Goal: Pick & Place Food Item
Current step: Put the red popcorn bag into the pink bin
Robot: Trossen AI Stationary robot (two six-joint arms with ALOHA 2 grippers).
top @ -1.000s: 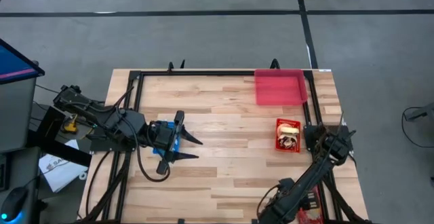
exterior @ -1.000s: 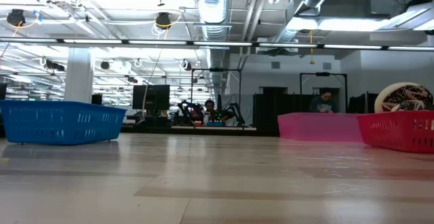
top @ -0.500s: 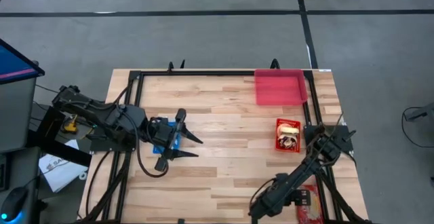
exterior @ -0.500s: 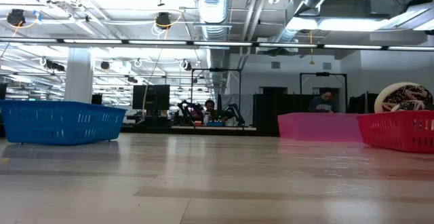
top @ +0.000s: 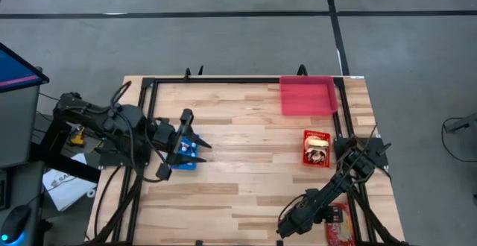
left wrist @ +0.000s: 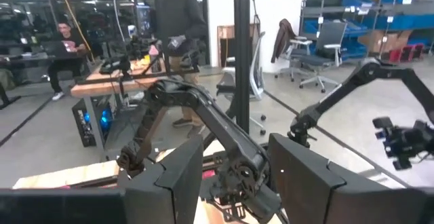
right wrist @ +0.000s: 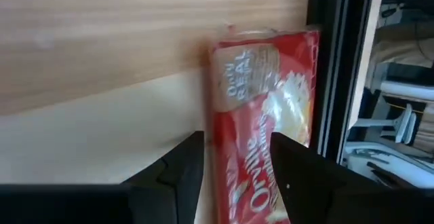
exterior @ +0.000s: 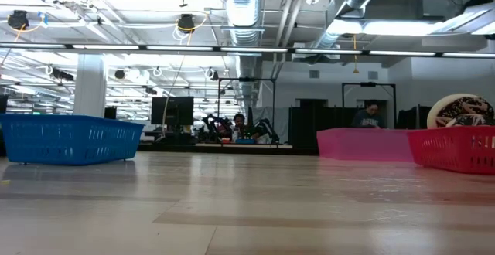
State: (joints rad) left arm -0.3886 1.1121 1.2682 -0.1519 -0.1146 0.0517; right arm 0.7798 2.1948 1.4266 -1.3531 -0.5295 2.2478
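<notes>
- High view puts the red food packet (top: pixel 339 227) flat at the table's (top: pixel 246 179) near-right edge, just inside the black frame rail (top: pixel 356 209), well apart from the red basket (top: pixel 317 149) and the pink tray (top: pixel 307 97) farther up that side.
- Right wrist view shows the right gripper (right wrist: pixel 234 166) with its two fingers parted and empty, the packet (right wrist: pixel 268 115) lying just ahead of them.
- To do the pickup well, I judge the fingers should straddle the packet across its narrow width, staying clear of the rail beside it, and close gently since the wrapper looks soft and slippery.
- The right arm is folded low along the near edge, wrist tipped toward the packet.
- The left gripper (top: pixel 190 143) waits over the blue basket (top: pixel 184 153) on the left side, fingers apart and holding nothing.
</notes>
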